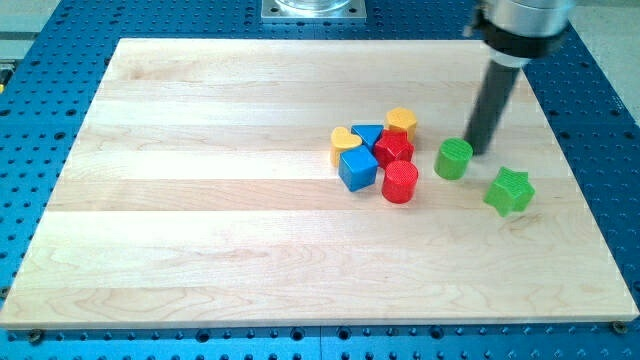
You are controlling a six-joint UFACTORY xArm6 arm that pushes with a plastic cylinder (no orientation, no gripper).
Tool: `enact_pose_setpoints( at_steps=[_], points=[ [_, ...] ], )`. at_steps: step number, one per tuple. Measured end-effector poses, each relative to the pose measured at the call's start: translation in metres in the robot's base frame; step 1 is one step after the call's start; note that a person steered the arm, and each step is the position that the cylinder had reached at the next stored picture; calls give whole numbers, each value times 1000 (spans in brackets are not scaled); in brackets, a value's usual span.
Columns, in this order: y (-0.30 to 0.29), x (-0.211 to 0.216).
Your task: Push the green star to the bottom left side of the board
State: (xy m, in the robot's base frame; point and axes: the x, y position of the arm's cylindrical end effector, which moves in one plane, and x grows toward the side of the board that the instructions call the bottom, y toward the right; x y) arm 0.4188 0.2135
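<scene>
Just beside the green cylinder (pixel 453 159), my tip (pixel 481 152) holds nothing.

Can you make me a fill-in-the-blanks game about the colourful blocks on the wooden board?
1. The green star sits on the view's ____ side of the board.
2. My tip is right next to the green ____.
3. The red cylinder is at the view's bottom of a huddle with a ____ cube beside it.
4. Both yellow blocks, the heart and the other one, are in the ____.

Missing words: right; cylinder; blue; huddle
</scene>
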Motion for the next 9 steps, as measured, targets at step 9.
enact_pose_setpoints(
  at_steps=[9],
  points=[
    [-10, 89]
  ],
)
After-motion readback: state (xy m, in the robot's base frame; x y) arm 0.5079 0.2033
